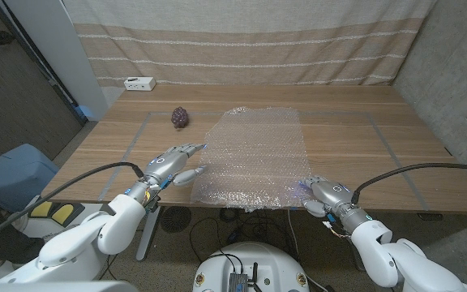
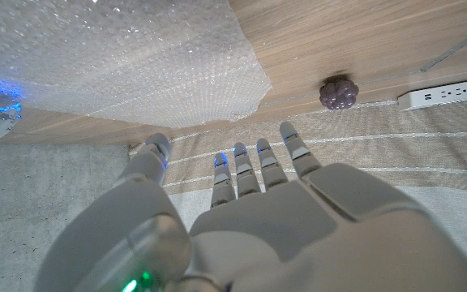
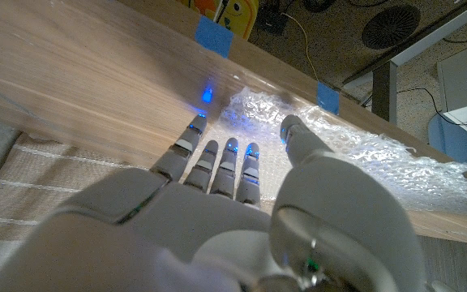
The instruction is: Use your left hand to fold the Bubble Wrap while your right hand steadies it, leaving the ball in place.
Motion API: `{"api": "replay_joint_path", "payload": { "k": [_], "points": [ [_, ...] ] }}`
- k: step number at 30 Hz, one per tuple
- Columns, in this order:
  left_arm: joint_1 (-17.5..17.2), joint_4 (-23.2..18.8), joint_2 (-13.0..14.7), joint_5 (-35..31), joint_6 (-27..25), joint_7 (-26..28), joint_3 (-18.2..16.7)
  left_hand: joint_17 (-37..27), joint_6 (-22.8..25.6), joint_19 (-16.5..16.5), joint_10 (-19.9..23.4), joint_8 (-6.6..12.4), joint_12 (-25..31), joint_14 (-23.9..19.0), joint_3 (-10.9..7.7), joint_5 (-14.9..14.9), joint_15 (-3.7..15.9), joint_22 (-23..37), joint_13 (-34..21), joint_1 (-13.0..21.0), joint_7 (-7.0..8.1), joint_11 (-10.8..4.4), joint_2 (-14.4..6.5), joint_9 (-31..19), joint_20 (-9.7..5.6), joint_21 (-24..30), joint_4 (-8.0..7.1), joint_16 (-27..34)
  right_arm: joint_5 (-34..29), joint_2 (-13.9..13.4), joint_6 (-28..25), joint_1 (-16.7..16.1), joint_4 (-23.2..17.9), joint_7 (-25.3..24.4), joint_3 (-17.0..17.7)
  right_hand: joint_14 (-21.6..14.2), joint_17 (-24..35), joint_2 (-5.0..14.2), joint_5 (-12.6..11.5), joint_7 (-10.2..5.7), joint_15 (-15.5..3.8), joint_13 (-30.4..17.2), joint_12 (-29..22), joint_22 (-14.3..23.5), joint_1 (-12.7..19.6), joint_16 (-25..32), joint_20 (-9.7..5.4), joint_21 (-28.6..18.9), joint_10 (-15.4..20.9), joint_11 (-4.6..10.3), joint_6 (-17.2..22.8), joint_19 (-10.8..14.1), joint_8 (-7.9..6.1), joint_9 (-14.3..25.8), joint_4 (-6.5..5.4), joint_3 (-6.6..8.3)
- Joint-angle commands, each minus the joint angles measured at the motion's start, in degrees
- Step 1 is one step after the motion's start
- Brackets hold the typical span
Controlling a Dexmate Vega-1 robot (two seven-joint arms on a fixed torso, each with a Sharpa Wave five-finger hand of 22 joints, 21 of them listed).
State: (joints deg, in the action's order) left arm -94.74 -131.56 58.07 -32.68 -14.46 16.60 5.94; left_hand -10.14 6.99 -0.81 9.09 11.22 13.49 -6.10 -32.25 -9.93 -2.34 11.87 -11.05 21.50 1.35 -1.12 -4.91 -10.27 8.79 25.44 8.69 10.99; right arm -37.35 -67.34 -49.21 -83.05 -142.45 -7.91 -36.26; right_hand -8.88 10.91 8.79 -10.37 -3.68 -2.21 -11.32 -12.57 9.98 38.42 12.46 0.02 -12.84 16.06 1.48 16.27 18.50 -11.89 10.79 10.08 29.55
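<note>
A clear sheet of Bubble Wrap (image 1: 254, 158) lies spread flat on the middle of the wooden table (image 1: 379, 154). A small purple ball (image 1: 180, 117) sits on the bare wood beyond the sheet's far left corner, apart from it. My left hand (image 1: 175, 164) hovers at the sheet's left edge, fingers spread, holding nothing. My right hand (image 1: 321, 193) is at the sheet's near right corner with fingers extended over its edge. In the left wrist view the wrap (image 2: 112, 57) and ball (image 2: 336, 93) lie beyond my left hand (image 2: 242, 203). In the right wrist view my right hand's fingertips (image 3: 232, 148) reach the wrap (image 3: 363, 146).
A white power strip (image 1: 139, 83) lies at the table's far left corner, in front of a striped curtain (image 1: 242, 40). Blue tape marks (image 3: 214, 36) sit along the near table edge. A blue object (image 1: 10, 170) stands on the floor to the left of the table.
</note>
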Motion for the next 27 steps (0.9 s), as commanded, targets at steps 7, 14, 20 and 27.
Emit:
{"api": "replay_joint_path", "payload": {
  "k": [7,14,20,27],
  "points": [
    [0.37,0.9,-1.13,0.75,1.44,-1.39,-0.88,-0.12,0.28,0.88,-0.04,-0.12,-0.47,0.87,0.69,0.17,-0.12,0.11,-0.17,-0.19,0.48,-0.07,0.31,-0.14,0.47,-0.38,-0.08,-0.41,-3.46,3.99,3.21,4.44,6.29,1.77,-3.04,-8.17,0.24,-2.27,-0.56,-1.26,-4.02,-0.08,-1.9,0.31,7.41,2.47,0.13,-1.07,9.17,1.06,9.01,5.34,-2.02,0.02,0.16,-1.41],
    [0.76,0.99,-1.24,0.64,1.46,-1.84,-1.04,-0.12,0.09,1.06,-0.15,-0.23,-0.57,0.99,0.88,0.18,-0.15,0.12,-0.18,-0.26,0.55,0.0,0.41,-0.15,0.51,-0.46,-0.11,-0.39,-6.27,5.84,6.68,4.03,9.9,-3.93,-3.27,-17.1,1.28,-3.65,-1.31,-1.85,-7.63,-0.53,-4.76,0.51,16.08,5.78,-0.39,-1.51,21.58,1.44,22.28,8.9,-4.27,-0.04,0.1,-4.34],
    [1.02,0.67,-0.89,-0.83,-0.72,-3.2,-0.34,-0.12,0.09,1.09,-0.23,-0.25,-0.64,1.08,1.03,0.17,-0.07,0.13,-0.19,-0.24,0.59,-0.23,0.48,-0.15,0.49,-0.48,-0.1,-0.37,-4.32,6.37,11.23,1.79,11.42,-10.57,-0.48,-24.83,5.13,-1.23,-0.68,-1.68,-10.02,-2.22,-10.1,0.86,20.36,11.12,-0.75,-2.47,32.85,1.23,34.6,11.75,-6.31,0.33,-1.14,-7.84],
    [2.3,-0.06,1.82,-2.57,-1.83,-6.63,1.05,-0.17,0.19,2.03,-0.5,-0.23,-0.86,1.84,2.15,0.16,-0.06,0.05,-0.21,-0.49,0.93,-0.18,2.56,-0.14,0.63,-0.98,0.37,-0.42,-4.23,9.12,13.6,1.61,13.1,-14.29,0.76,-27.2,6.51,0.06,-0.17,-1.29,-10.36,-2.45,-12.22,0.98,21.58,12.89,-0.89,-2.71,37.21,0.76,39.92,12.08,-7.45,0.45,-1.43,-9.18]
  ]
}}
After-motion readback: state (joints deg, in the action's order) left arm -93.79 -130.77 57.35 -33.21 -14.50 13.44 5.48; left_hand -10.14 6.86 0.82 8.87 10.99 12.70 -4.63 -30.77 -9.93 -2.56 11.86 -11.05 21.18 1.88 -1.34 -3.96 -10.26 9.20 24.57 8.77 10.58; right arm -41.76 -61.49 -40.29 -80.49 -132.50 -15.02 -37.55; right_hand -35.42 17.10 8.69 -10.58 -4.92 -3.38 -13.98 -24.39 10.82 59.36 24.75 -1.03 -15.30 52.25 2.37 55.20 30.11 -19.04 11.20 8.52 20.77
